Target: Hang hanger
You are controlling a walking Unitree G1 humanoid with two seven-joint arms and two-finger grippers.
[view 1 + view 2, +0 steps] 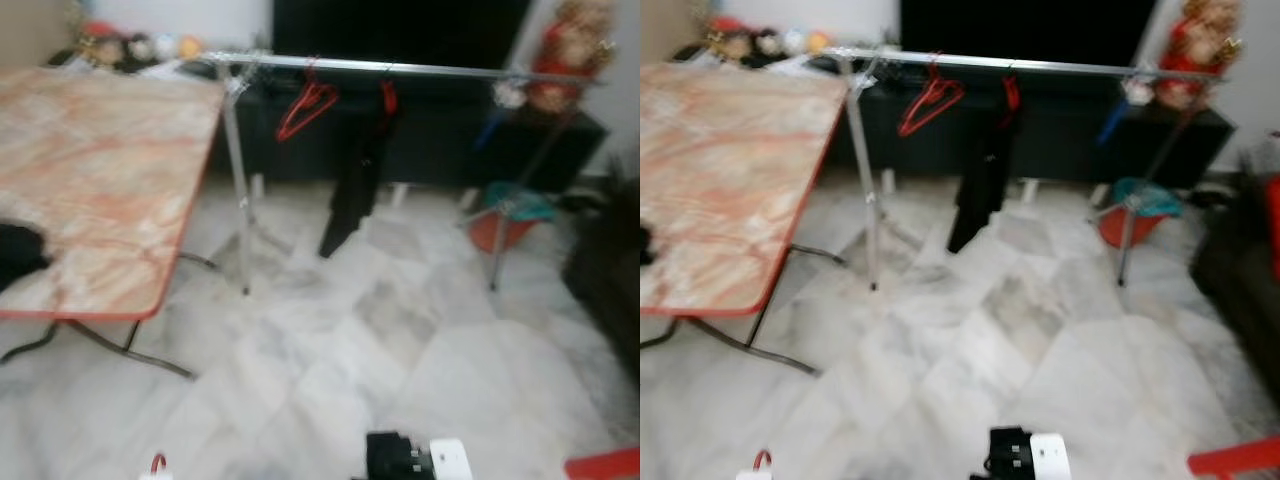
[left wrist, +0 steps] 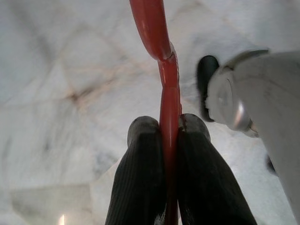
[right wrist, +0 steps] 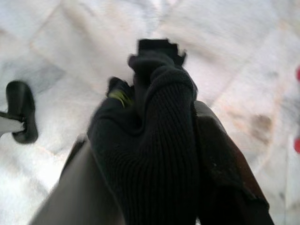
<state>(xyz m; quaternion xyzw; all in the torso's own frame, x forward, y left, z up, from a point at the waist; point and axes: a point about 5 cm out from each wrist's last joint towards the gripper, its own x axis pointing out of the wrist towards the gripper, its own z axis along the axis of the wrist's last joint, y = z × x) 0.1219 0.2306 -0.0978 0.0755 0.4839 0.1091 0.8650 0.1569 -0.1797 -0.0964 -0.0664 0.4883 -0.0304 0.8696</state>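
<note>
Clamped between the left hand's fingers is a red hanger — low, over the marble floor. Right hand grips dark knitted cloth. Clothes rail stands at twelve o'clock, desk at ten.

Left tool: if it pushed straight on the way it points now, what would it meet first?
Most likely the white marble floor. The left tool, shut on the red hanger, points down at it, nothing between; depth is unclear.
</note>
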